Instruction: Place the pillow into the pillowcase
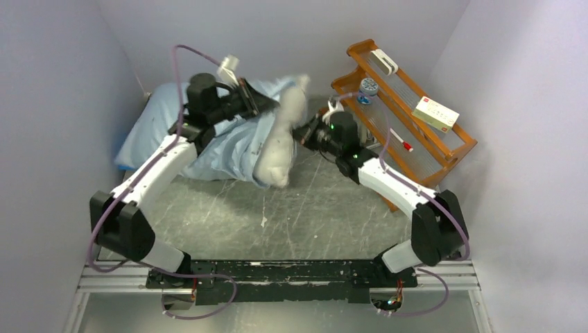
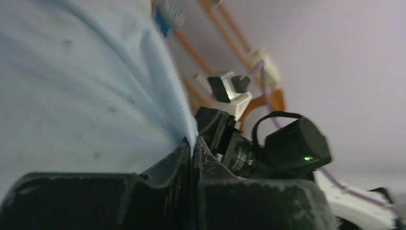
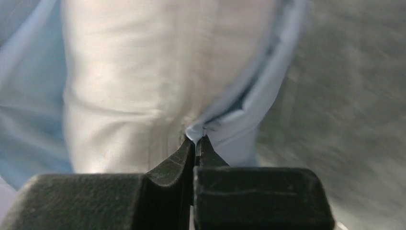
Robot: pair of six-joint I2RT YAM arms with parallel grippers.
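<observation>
Grey table [image 1: 312, 208], pale walls [image 1: 41, 104]. From above, we judge the pillow [image 1: 281, 142] partly inside the pillowcase [image 1: 215, 149], its right end exposed; the hem must yet pass over it. The box [image 1: 435, 112] print is illegible. Left wrist: left gripper [image 2: 192, 146] clenched on pillowcase cloth. Right wrist: right gripper [image 3: 195, 143] pinching the hem.

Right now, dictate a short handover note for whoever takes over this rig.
Left gripper: shut on a pinch of the pillowcase.
Right gripper: shut on the pillowcase's hem, right beside the pillow.
Things: the pillowcase stretches from the left to the middle of the table. The pillow sits at its mouth with blue cloth on both sides and a broad white stretch bare.
Done: mouth gripped by both arms; the pillow seems partly in.
Left: draw the case over the rest of the pillow, then release.
</observation>
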